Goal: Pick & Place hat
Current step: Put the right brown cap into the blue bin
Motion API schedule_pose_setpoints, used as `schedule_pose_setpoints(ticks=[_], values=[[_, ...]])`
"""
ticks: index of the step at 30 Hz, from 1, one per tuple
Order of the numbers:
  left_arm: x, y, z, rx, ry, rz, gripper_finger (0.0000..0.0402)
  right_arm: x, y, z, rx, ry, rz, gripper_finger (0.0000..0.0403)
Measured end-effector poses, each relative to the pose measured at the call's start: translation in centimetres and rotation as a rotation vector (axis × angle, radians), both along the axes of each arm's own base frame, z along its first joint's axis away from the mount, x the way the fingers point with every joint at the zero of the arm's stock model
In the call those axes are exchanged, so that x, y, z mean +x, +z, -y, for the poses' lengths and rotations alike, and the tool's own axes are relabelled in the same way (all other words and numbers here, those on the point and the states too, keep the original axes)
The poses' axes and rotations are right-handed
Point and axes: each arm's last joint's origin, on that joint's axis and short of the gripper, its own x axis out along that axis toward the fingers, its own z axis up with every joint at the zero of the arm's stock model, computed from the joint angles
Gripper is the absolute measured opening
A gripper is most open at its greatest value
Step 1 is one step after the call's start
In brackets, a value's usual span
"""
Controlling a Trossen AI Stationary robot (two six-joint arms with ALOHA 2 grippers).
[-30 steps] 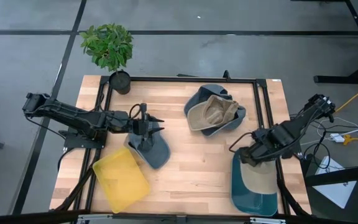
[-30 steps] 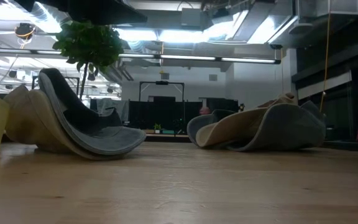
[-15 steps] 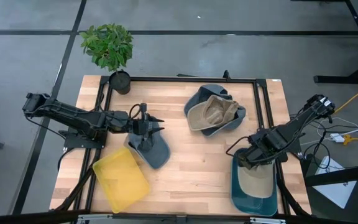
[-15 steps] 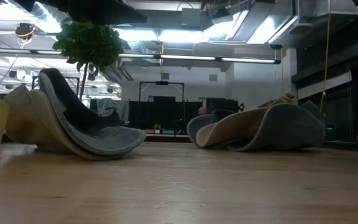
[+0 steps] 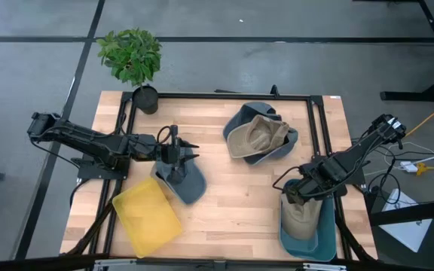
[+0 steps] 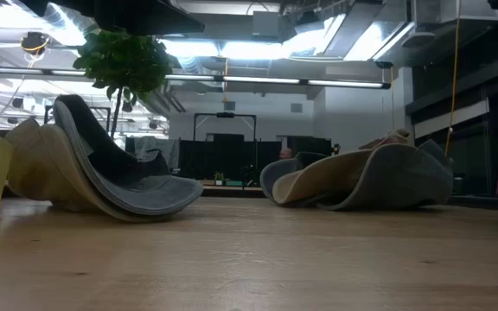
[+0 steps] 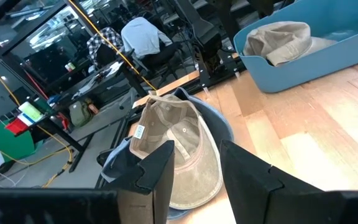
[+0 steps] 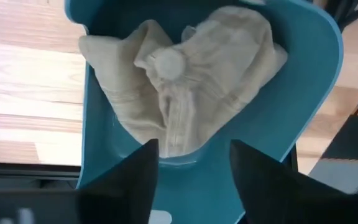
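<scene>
A beige hat (image 8: pixel 179 81) lies crumpled on the floor of the blue bin (image 8: pixel 303 81) at the table's near right corner. My right gripper (image 8: pixel 192 149) hangs open right above it, fingers pointing down, touching nothing; the high view shows it (image 5: pixel 296 194) over the bin's far end. A grey-blue hat (image 5: pixel 185 183) rests on the table left of centre, one side curled up (image 6: pixel 102 177). My left gripper (image 5: pixel 187 154) stays above this hat's far edge, open and level, nothing between its fingers (image 7: pixel 197 152).
A pile of grey and tan hats (image 5: pixel 258 135) lies at the table's far middle. A yellow bin (image 5: pixel 145 218) sits at the near left. A potted plant (image 5: pixel 146 98) stands at the far left corner. A black frame rail (image 5: pixel 319 128) runs around the table.
My right gripper has sunk a little over the blue bin and let go of the beige hat. The hat, spread out below the gripper before, now lies bunched up in the bin.
</scene>
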Motion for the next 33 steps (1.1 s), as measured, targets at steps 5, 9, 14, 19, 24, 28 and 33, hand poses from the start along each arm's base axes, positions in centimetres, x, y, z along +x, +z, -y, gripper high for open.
schedule_pose_setpoints(ticks=[5, 9, 14, 19, 24, 28, 33], values=[[0.0, 0.0, 0.0, 0.0, 0.0, 0.0, 0.0125, 0.3, 0.0, 0.2, -0.084, 0.038, 0.086, 0.0226], [0.0, 0.0, 0.0, 0.0, 0.0, 0.0, 0.0125, 1.0, 0.0, 0.7, -0.207, 0.075, 0.204, 0.0229], [0.0, 0.0, 0.0, -0.001, 0.0, 0.0, 0.0125, 2.1, 0.2, 1.6, -0.435, 0.223, 0.377, 0.0223], [0.0, 0.0, 0.0, -0.002, -0.001, 0.001, 0.0125, 3.3, 0.6, 2.7, -0.676, 0.382, 0.476, 0.0218], [0.0, 0.1, 0.0, -0.004, -0.001, 0.008, 0.0125, 4.9, 1.1, 3.7, -0.828, 0.553, 0.54, 0.0218], [0.2, 0.6, 0.2, -0.036, -0.052, 0.074, 0.0125, 6.0, 1.4, 3.9, -0.922, 0.65, 0.569, 0.0218], [1.3, 1.4, 0.6, -0.131, -0.118, 0.143, 0.0115, 7.6, 0.7, 3.7, -1.16, 0.65, 0.52, 0.0218]])
